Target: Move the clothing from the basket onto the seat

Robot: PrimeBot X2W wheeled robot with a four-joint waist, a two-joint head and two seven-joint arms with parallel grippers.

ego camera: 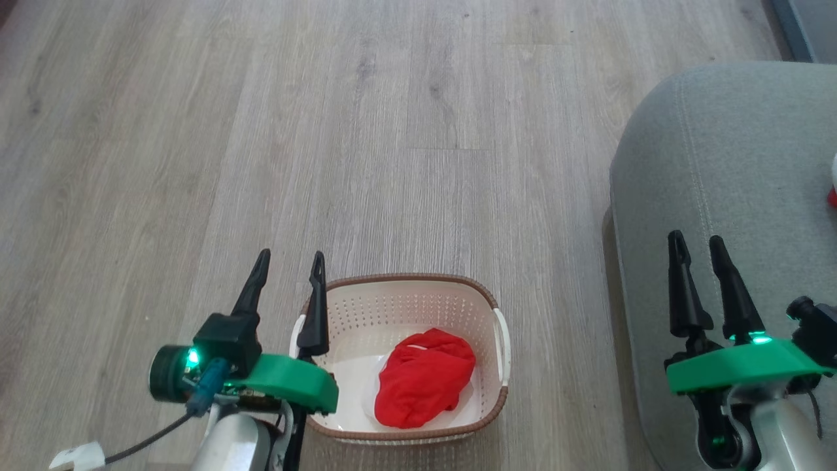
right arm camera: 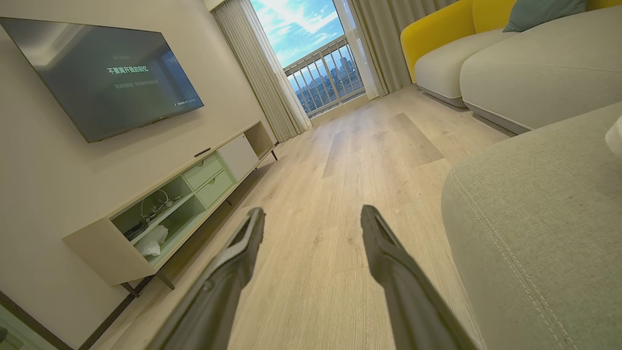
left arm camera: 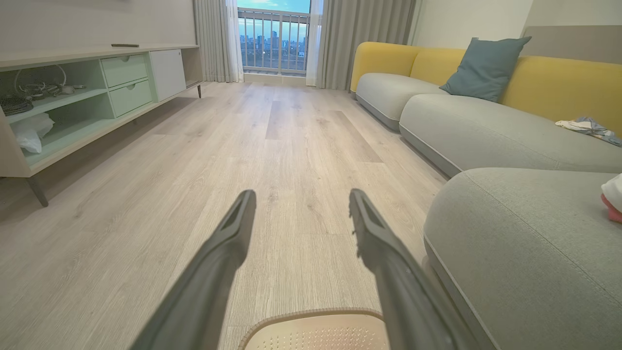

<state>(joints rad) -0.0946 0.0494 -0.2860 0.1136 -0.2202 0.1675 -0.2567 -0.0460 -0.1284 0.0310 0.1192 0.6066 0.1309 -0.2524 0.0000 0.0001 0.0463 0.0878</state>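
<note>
Basket (ego camera: 405, 279), just right of the open, empty left gripper (ego camera: 291, 256), holds a red garment (ego camera: 425, 376). The right gripper (ego camera: 696, 238), also open and empty, hovers at the edge of the seat (ego camera: 719, 150), with a second garment (ego camera: 833, 186) further to its right.

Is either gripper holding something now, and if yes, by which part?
Nothing is held. The left gripper and right gripper are open and empty; the red garment lies in the basket.

text | wall TV (right arm camera: 104, 73): white Chinese line "不要离开我的回忆" | smaller line beneath: too blurred to read
</note>
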